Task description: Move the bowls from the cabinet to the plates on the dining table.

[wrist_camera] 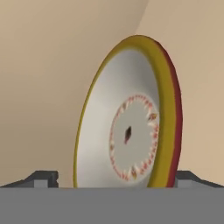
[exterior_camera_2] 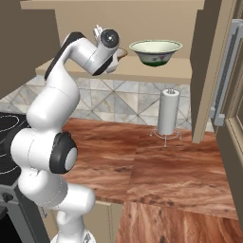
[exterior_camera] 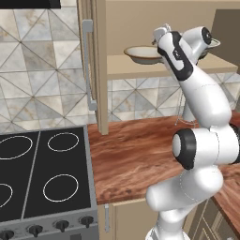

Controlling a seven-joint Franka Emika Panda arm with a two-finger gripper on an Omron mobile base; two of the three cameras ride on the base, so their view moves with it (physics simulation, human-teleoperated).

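The cabinet (exterior_camera: pixel 140 68) stands open, with both bowls on its shelf. The cream bowl (exterior_camera: pixel 140 53) with the tan-brown rim sits at the left of the shelf, and my arm reaches up to it. In the hand view this cream bowl (wrist_camera: pixel 127 131) appears rolled on its side. It lies between the two tips of my open gripper (wrist_camera: pixel 114 179), whose fingers (wrist_camera: pixel 41 178) stand wide on either side of its rim. The pale green-white bowl (exterior_camera_2: pixel 155 51) sits further right on the shelf, apart from my hand. The plates and the dining table are out of view.
A black stove (exterior_camera: pixel 42 173) lies left of the wood counter (exterior_camera: pixel 136 154) under the cabinet. A paper towel roll (exterior_camera_2: pixel 167 113) stands on the counter by the wall. The open cabinet doors (exterior_camera: pixel 91 65) (exterior_camera_2: pixel 228 71) flank the shelf.
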